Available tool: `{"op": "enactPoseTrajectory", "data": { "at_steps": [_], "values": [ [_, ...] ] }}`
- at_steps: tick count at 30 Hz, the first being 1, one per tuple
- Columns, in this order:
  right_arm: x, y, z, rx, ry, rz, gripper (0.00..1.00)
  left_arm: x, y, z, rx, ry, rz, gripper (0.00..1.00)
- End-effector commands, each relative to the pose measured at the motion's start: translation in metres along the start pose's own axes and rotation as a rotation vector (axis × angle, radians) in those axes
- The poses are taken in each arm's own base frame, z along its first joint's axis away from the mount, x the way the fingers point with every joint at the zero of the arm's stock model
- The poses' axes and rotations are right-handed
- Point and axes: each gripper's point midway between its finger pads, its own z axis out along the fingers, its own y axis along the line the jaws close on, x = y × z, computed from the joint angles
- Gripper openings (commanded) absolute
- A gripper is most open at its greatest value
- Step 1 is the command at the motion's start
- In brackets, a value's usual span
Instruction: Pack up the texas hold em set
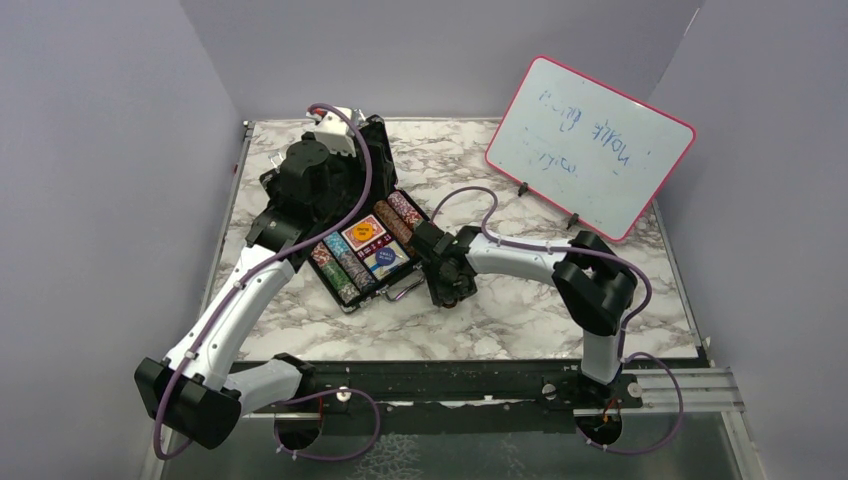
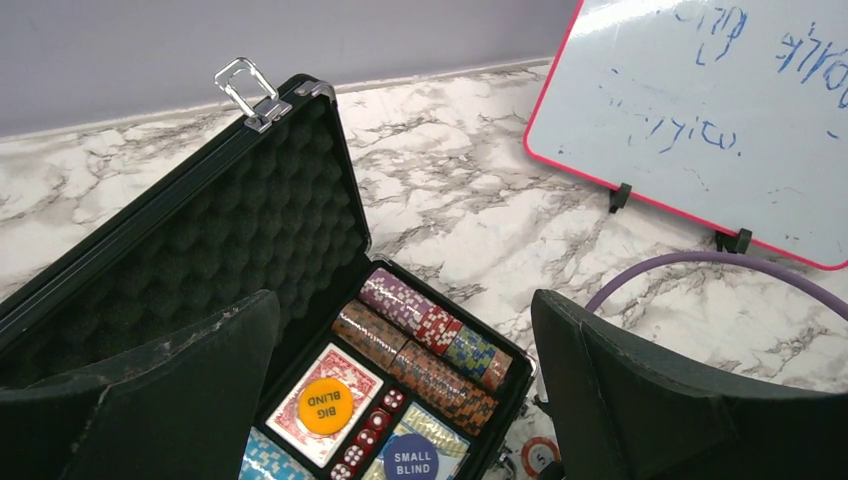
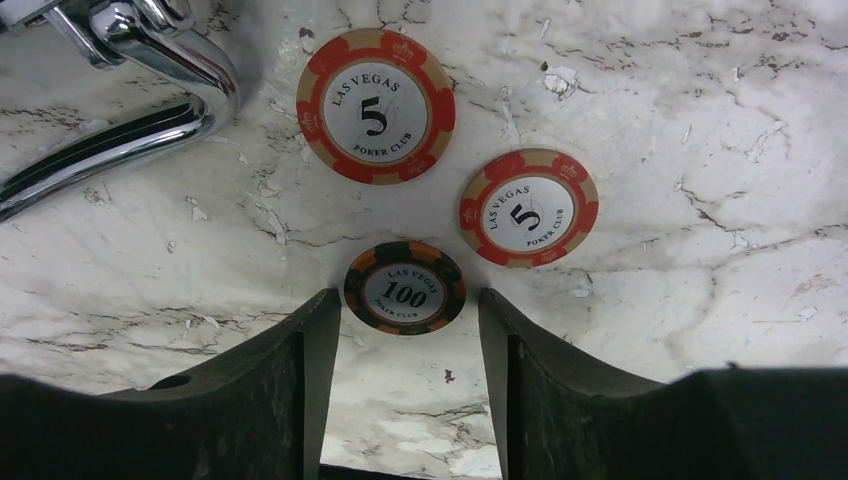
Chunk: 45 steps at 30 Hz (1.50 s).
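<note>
Even, diffuse light, seemingly from overhead, fills all three views; shadows are soft. The silver handle (image 3: 110, 150) carries bright glare. The fingers (image 2: 170, 400) of the left gripper (image 2: 400, 300) look slightly blurred up close; the whiteboard (image 1: 590, 145) shows only faint writing.

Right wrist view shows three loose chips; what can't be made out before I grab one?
- Top external: loose chips hidden under the right gripper.
- Right wrist: whether its fingers touch the 100 chip is unclear; case handle cut off at left edge.
- Left wrist: case's near compartments hidden by left fingers and bottom edge.
</note>
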Motion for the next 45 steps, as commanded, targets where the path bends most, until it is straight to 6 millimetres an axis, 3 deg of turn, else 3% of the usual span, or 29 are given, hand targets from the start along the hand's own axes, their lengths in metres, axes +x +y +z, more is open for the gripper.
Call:
{"op": "enactPoseTrajectory", "data": {
  "at_steps": [1,12,20,27,30,34,39,45],
  "values": [
    [0.002,-0.002,0.020,-0.015,0.005,-0.020,0.54,-0.016,0.008,-0.012,-0.036,-0.042,0.023,0.99],
    [0.007,-0.009,0.026,-0.002,0.041,-0.023,0.55,-0.015,0.006,-0.015,-0.023,-0.037,0.018,0.99],
    [0.019,-0.025,0.036,0.056,0.065,-0.072,0.56,-0.017,0.006,-0.017,-0.026,-0.040,0.018,0.99],
    [0.014,-0.032,0.043,0.113,0.053,-0.092,0.54,-0.016,0.007,-0.018,-0.034,-0.035,0.017,0.99],
    [0.013,-0.033,0.047,0.123,0.058,-0.094,0.51,-0.016,0.009,-0.017,-0.042,-0.036,0.014,0.99],
    [0.014,-0.029,0.048,0.105,0.060,-0.094,0.37,-0.016,0.010,-0.017,-0.053,-0.030,0.010,0.99],
    [0.002,-0.021,0.032,0.057,0.012,-0.084,0.28,-0.012,0.009,-0.016,-0.044,-0.019,0.003,0.99],
    [-0.033,-0.004,-0.018,-0.078,-0.121,-0.031,0.24,-0.002,0.013,-0.012,-0.061,-0.015,-0.013,0.99]
  ]
}}
